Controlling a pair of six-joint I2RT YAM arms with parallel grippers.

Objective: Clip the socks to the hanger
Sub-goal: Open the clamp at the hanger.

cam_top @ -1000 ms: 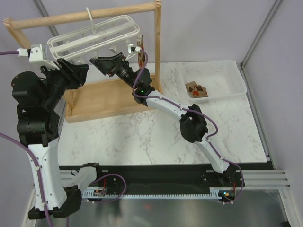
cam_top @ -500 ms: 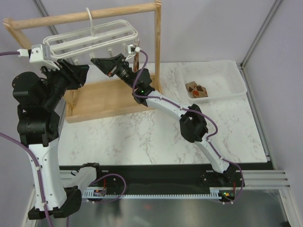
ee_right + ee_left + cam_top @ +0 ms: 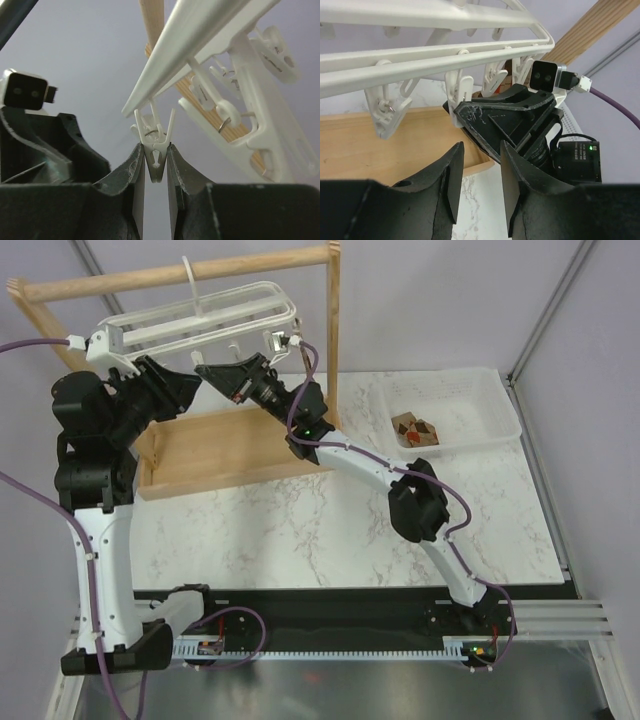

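While my right gripper (image 3: 156, 152) is pinched down on the tail of one clip (image 3: 156, 140) under the hanger (image 3: 420, 62), a sock already hangs close by it, so I'd call the task half done at best. My left gripper (image 3: 481, 150) sits just beside the right one below the hanger's rail, jaws approx. half apart w/ nothing between them. The hanger hangs by its hook from the wooden rack (image 3: 215, 445) at the far left corner of the worktop (image 3: 300, 520). What's still to hang, or what I can see of it, is a tan bundle w/ red & dark diamonds. It lies in the white basket (image 3: 465, 405) at the far right corner, toward its near left side. I can't tell if that's one sock or more. The rest of the basket shows bare floor. Something small & brownish sits by the hanger's right end next to the rack post, a sock already clipped. The rack's base tray shows nothing in it. Remaining, as I judge it: fetch a sock from the basket, bring it up to a squeezed-open clip, feed the cuff in, release.
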